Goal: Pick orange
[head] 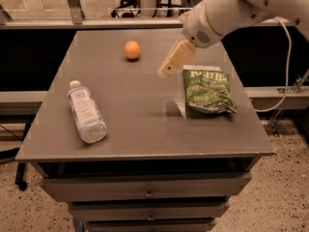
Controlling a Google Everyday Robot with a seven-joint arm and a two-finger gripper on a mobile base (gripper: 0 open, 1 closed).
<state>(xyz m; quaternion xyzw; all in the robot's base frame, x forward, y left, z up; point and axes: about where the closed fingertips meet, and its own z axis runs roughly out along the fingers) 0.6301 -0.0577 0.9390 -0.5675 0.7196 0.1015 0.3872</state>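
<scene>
The orange [132,50] is a small round fruit resting on the grey table top [140,120] toward the far middle. My gripper [166,70] hangs from the white arm coming in from the upper right. It hovers above the table, to the right of the orange and a little nearer, with a clear gap between them. It holds nothing that I can see.
A clear water bottle [86,111] lies on its side at the left of the table. A green snack bag [206,91] lies at the right, just right of the gripper. Drawers sit under the front edge. A white cable hangs at the far right.
</scene>
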